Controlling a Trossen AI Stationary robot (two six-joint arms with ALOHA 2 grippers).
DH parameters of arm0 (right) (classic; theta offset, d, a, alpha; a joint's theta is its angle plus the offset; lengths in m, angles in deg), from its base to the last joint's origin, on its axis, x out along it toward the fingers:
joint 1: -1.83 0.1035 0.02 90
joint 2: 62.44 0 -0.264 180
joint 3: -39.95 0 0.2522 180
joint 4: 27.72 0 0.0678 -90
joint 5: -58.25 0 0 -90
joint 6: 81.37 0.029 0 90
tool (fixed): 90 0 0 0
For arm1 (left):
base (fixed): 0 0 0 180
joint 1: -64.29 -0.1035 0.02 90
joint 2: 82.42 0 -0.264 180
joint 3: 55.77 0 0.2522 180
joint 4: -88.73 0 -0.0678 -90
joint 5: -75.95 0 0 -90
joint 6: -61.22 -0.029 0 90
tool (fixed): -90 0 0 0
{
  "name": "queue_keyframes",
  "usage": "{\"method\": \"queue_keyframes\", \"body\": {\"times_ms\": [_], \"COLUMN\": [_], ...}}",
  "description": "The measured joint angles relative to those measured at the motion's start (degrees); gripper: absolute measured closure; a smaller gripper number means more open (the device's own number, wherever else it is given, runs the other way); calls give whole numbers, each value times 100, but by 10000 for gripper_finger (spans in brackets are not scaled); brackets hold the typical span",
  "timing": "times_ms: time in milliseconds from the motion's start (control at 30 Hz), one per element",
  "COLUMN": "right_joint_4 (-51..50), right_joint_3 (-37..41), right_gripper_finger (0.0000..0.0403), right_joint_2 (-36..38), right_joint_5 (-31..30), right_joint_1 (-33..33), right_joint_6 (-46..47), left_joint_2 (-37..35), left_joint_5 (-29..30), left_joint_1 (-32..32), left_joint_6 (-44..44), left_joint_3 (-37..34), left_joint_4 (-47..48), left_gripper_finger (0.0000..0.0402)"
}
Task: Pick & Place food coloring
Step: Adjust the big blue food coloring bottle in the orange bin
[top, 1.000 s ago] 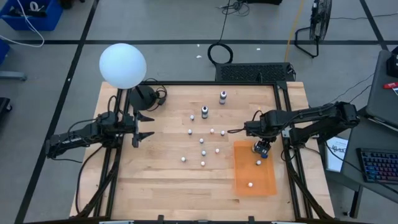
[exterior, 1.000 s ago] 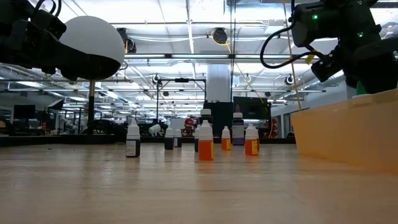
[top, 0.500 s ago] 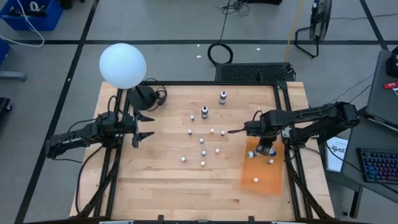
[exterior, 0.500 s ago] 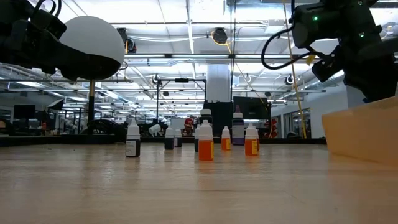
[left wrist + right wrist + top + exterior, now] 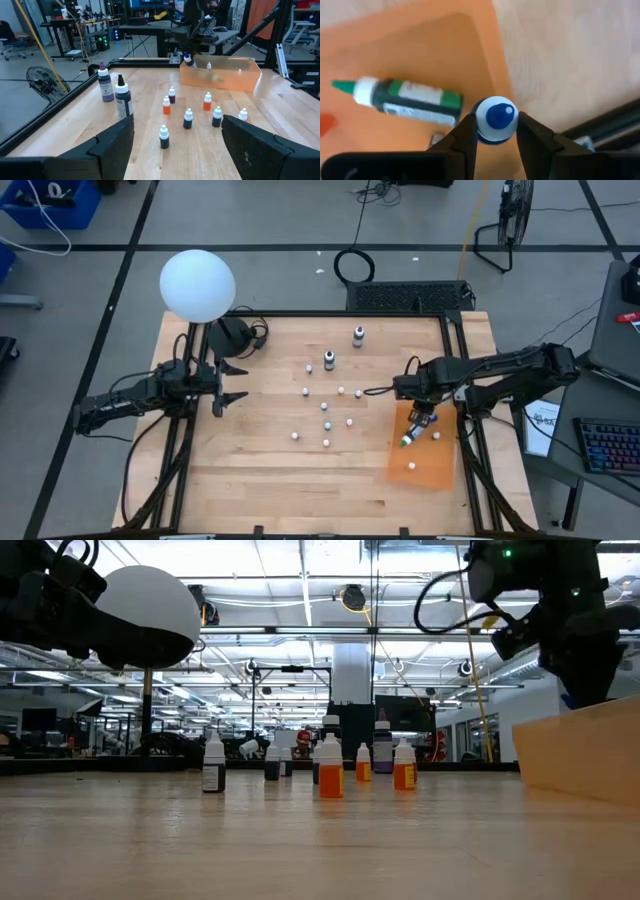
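bottles (image 5: 326,424) stand mid-table, left of the tray (image 5: 425,468).

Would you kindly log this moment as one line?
right end effector: shut on blue-capped bottle | over orange bin | left arm: waiting

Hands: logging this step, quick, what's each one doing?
Left hand: open, empty, at table's left edge.
Right hand: closed on blue-capped bottle over orange bin.

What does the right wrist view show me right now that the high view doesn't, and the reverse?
Only the right wrist view: the right pincer clamps a blue-topped bottle between its fingers, and the label on the green-tipped bottle lying on its side. Only the high view: the left pincer waiting open at the table's left, and the upright bottles mid-table. Both show the orange bin and that fallen green-tipped bottle.
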Motion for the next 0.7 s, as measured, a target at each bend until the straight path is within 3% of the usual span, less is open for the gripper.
{"method": "queue_keyframes", "body": {"times_ms": [333, 700], "right_joint_4": [919, 2213], "right_joint_3": [-17, 342], "right_gripper_finger": [302, 302], "right_joint_2": [210, 228], "right_joint_5": [-813, -1237], "right_joint_1": [452, 772], "right_joint_6": [79, -190], "left_joint_2": [2, 1], "left_joint_5": [-1, 0], "left_joint_1": [-1, -2], "left_joint_6": [0, 0], "left_joint_3": [2, 2], "left_joint_4": [0, 0], "left_gripper_finger": [103, 103]}}
